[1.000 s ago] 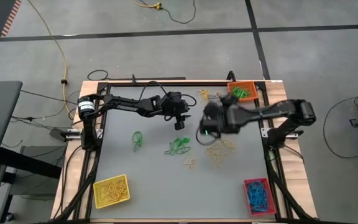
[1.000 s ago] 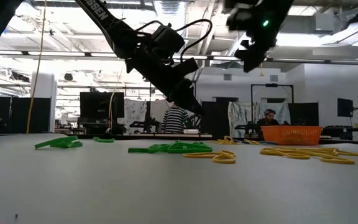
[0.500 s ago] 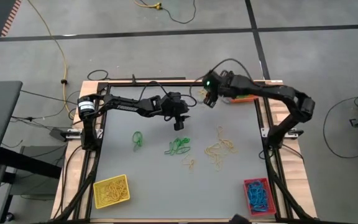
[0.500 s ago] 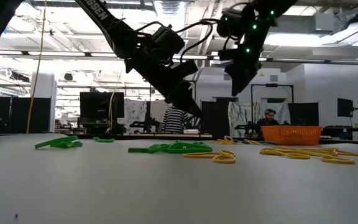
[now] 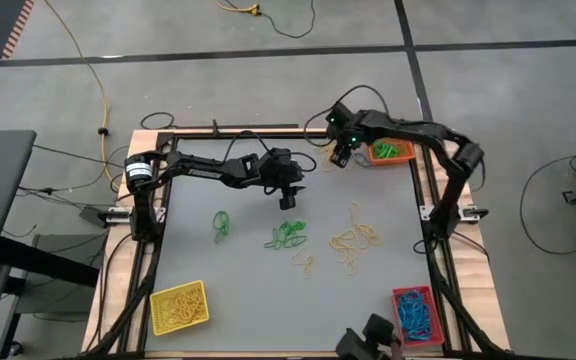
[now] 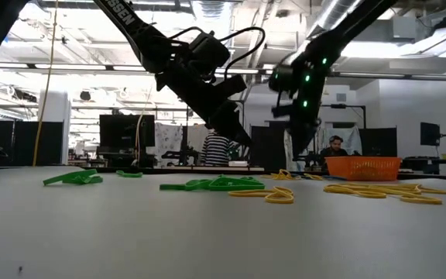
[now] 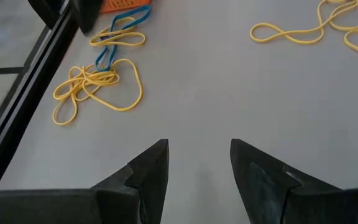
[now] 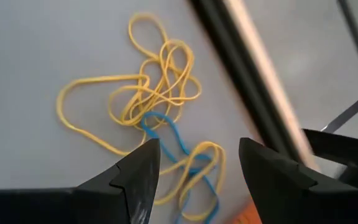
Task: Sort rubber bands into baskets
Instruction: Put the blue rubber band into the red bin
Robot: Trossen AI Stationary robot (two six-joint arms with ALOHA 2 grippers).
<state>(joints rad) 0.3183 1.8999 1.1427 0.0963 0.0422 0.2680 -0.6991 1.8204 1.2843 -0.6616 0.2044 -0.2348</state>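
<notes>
Yellow and blue rubber bands (image 8: 157, 102) — limp, light, tangled beside the orange basket (image 5: 392, 151) — lie under the open, empty right gripper (image 5: 340, 160); pinch one outer loop, left gripper (image 5: 288, 202) also open.

Table (image 5: 238, 290) matt grey, smooth; rubber bands (image 8: 157, 87) thin, slightly glossy (rubbery); orange basket (image 6: 362, 167) plastic mesh.

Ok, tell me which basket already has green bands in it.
The orange basket at the table's far right corner, beside the right gripper. The yellow basket holds yellow bands; the red basket holds blue ones.
</notes>
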